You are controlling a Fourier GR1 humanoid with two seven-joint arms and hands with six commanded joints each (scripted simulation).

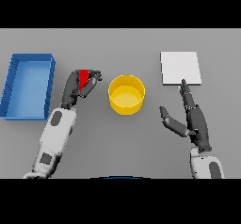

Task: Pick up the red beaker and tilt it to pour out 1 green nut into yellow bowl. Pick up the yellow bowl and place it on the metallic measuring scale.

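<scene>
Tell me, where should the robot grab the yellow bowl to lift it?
Probably by its wall on the side facing the right hand. The yellow bowl stands upright and open on top, round with straight sides, so fingers and thumb could wrap it from the right. That hand is open and free; the left hand holds the red beaker.

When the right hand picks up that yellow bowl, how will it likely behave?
The yellow bowl looks stiff and thin-walled, so probably light. Its straight sides and wide base suggest that it should stand steady rather than tip. The smooth wall may slip in the open right hand.
</scene>
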